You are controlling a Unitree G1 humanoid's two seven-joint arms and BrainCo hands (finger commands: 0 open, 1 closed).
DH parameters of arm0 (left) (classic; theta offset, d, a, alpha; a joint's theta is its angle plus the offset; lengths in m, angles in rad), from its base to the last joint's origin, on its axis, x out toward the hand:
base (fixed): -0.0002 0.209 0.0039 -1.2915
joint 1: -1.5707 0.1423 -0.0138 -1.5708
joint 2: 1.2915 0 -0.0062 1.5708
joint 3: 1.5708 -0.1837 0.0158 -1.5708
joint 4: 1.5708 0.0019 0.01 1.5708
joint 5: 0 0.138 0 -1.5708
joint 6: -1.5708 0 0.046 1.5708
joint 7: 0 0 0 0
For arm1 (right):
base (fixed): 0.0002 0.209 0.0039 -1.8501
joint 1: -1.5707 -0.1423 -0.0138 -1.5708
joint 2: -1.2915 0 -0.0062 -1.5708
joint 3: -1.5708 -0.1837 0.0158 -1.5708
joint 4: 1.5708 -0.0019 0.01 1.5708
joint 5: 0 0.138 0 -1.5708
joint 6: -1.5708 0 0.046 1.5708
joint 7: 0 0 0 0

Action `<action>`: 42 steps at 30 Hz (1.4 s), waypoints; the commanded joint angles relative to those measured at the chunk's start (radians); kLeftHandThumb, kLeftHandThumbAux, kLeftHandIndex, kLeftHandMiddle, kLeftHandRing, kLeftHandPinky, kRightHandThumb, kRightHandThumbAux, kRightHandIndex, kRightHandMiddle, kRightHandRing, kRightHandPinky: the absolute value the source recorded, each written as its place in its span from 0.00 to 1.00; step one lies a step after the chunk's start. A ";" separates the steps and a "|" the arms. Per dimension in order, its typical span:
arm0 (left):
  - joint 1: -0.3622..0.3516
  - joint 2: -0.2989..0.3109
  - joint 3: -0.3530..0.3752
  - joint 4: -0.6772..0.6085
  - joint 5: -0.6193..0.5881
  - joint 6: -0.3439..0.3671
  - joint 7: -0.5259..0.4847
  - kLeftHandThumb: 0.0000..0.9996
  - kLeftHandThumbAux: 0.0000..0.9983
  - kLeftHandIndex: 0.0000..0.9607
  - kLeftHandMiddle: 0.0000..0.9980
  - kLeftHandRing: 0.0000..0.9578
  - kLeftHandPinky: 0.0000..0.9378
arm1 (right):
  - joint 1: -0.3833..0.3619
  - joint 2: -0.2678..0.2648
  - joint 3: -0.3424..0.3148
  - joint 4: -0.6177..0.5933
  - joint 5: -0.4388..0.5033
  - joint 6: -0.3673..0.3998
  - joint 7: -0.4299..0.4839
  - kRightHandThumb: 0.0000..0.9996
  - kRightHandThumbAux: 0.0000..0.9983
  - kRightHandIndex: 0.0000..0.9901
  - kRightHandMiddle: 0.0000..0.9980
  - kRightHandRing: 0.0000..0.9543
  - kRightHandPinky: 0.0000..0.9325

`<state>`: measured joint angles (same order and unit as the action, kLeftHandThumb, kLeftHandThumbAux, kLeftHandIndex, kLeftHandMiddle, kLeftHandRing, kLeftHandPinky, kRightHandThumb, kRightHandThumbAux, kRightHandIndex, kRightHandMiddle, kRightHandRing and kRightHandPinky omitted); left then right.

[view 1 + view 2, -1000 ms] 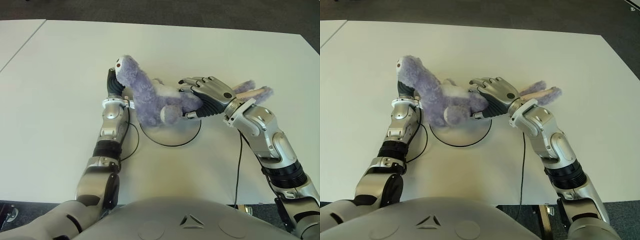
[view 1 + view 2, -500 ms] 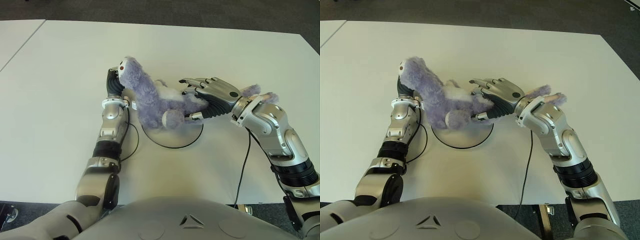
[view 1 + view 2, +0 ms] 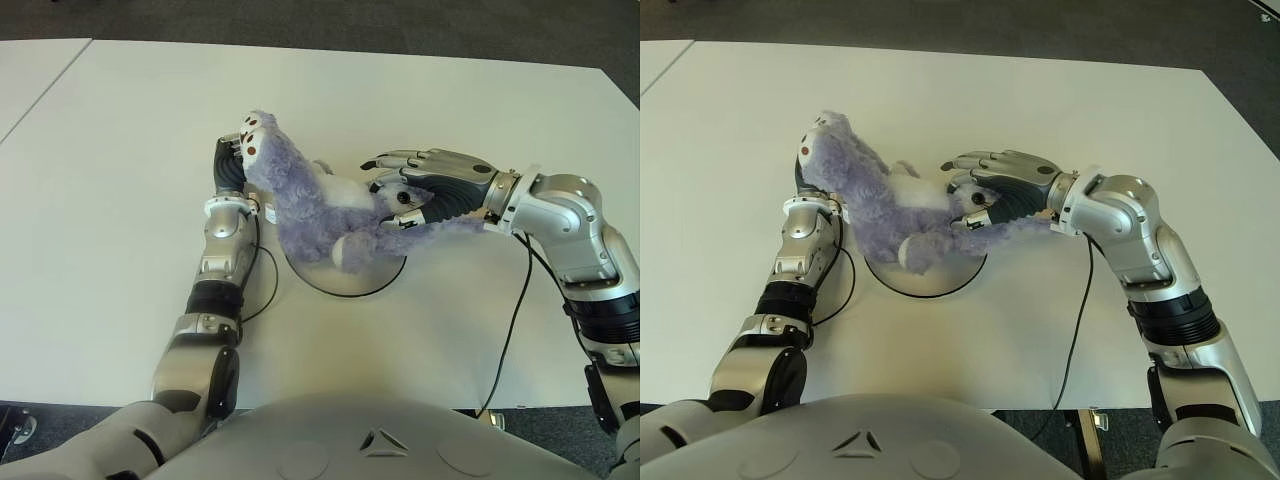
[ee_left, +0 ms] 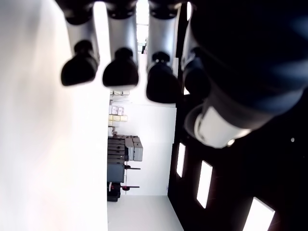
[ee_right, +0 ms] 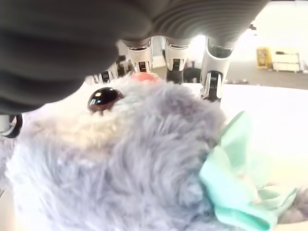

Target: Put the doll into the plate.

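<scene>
A purple plush doll (image 3: 310, 210) lies across the white plate (image 3: 372, 276) with a dark rim, near the middle of the table. One of its feet sticks up at the left, showing its paw pads. My right hand (image 3: 415, 195) is on the doll's head end, fingers curled over it; the right wrist view shows the doll's face (image 5: 120, 144), a dark eye and a green bow (image 5: 236, 187) under my fingers (image 5: 211, 82). My left hand (image 3: 229, 168) shows just left of the raised foot, with its fingers (image 4: 120, 72) straight and nothing in them.
The white table (image 3: 120, 200) stretches wide on all sides of the plate. A black cable (image 3: 268, 285) loops by my left forearm, and another cable (image 3: 510, 330) hangs from my right arm. A second table (image 3: 30, 70) stands at the far left.
My right wrist has swung out to the right while the hand opened wider over the doll. The doll has turned and settled lower over the plate, its ears drawn under my hand. The left hand stayed.
</scene>
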<state>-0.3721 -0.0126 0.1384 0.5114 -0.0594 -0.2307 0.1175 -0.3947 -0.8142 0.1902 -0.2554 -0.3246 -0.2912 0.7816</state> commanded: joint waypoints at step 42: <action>0.061 -0.033 0.000 0.058 -0.013 -0.002 -0.010 0.47 0.74 0.77 0.82 0.87 0.85 | -0.019 0.080 -0.189 0.202 0.433 0.288 0.046 0.58 0.28 0.00 0.00 0.00 0.12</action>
<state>-0.3740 -0.0199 0.1385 0.5150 -0.0594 -0.2343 0.1174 -0.4555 -0.7606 0.0334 -0.0469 0.0859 -0.0607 0.8738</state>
